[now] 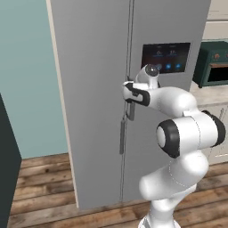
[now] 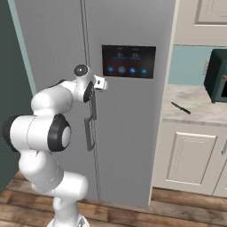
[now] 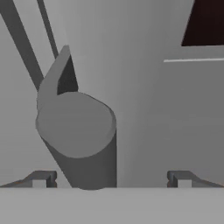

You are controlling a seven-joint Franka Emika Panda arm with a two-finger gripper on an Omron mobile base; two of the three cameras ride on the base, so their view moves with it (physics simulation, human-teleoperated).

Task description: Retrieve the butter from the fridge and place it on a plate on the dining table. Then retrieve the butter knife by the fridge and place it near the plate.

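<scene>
Fridge: the tall grey fridge (image 1: 93, 89) fills the wall in front of the robot, both doors shut, a narrow seam running down between them.
Panel: a dark panel (image 2: 128, 61) with small blue lights sits high on the right-hand door.
Handles: two long vertical grey handles flank the seam; the right door handle (image 2: 90, 133) runs down past the robot's wrist, and the left door handle (image 1: 121, 136) hangs lower beside it.
Gripper: the gripper (image 3: 111, 179) is up against the fridge front at the top of a handle, just left of the panel; its two dark fingertips (image 3: 40, 179) stand wide apart with the handle's end between them, open and holding nothing.
Handle end, close up: in the hand view the rounded end of the handle (image 3: 76, 127) sits between the fingertips, nearer the left one, not pinched by either.
Arm: the white arm rises from the floor in front of the fridge and bends forward to the doors.
Butter knife: the small dark butter knife (image 2: 180, 107) lies flat on the pale counter (image 2: 195, 111) just right of the fridge, near the counter's front edge, well apart from the gripper.
Counter: cream cabinets (image 2: 188, 157) stand under the stone top; a dark green oven-like appliance (image 2: 218, 77) sits at the far right on the counter.
Floor: wooden planks (image 1: 40, 196) run along the foot of the fridge.
</scene>
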